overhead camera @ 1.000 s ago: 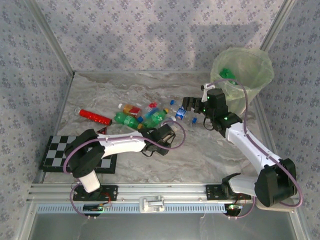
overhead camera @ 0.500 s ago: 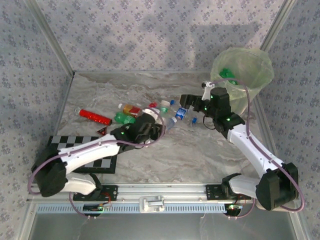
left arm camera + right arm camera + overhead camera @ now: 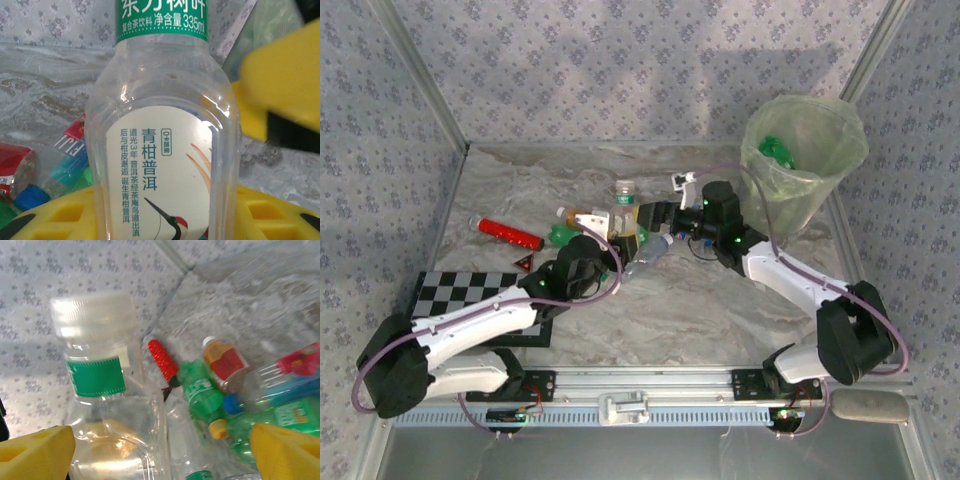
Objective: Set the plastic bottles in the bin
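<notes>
— What are your hands doing?

— My left gripper (image 3: pixel 620 235) is gripping a clear bottle (image 3: pixel 625 203) with a green label and a white cap. I am holding it upright at the centre of the top view, with my yellow pads (image 3: pixel 65 217) closed against its lower body on both sides.

— And the right?

— My right gripper (image 3: pixel 646 222) is reaching in from the right with its jaws standing wide. The same bottle's body is sitting between them, and I cannot tell whether either jaw is touching it.

— Where are the other plastic bottles (image 3: pixel 560 235)?

— They are lying in a heap on the table (image 3: pixel 720 310), mostly left of my grippers. A red one (image 3: pixel 510 233) is lying farthest left, and an orange-labelled one (image 3: pixel 582 216) is lying nearer the middle.

— The bin?

— The bin (image 3: pixel 825 170) is standing at the upper right of the top view, well apart from the held bottle. Something green (image 3: pixel 778 150) is lying inside it.
</notes>
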You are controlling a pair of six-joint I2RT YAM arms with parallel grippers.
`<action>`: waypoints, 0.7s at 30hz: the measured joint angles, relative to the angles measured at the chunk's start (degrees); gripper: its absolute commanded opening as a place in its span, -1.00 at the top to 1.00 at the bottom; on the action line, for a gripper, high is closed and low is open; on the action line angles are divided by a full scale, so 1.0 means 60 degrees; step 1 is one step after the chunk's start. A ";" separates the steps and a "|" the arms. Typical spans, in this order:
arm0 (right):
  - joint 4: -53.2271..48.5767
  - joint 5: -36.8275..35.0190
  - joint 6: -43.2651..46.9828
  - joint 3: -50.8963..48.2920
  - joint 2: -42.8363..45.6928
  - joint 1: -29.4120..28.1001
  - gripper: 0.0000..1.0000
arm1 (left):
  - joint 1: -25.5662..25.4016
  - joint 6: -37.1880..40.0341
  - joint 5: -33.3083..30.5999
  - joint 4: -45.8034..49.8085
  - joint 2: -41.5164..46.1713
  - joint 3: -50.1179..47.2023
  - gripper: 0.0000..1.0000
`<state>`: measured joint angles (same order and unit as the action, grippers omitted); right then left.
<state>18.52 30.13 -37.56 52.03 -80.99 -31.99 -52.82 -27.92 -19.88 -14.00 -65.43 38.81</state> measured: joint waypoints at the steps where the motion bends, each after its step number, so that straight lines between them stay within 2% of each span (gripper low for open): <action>1: 0.0095 0.0066 -0.0069 0.0040 -0.0127 -0.0084 -0.80 | 0.0000 -0.0022 -0.0076 -0.0007 0.0055 -0.0073 0.09; 21: 0.0586 0.0776 -0.0342 0.0721 -0.1060 -0.0703 -0.57 | 0.0069 0.0000 0.0168 -0.0062 0.0299 -0.0444 0.09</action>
<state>22.04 34.79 -39.62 56.36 -87.35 -36.21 -52.40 -27.92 -18.87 -14.37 -63.64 36.14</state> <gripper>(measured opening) 0.794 0.480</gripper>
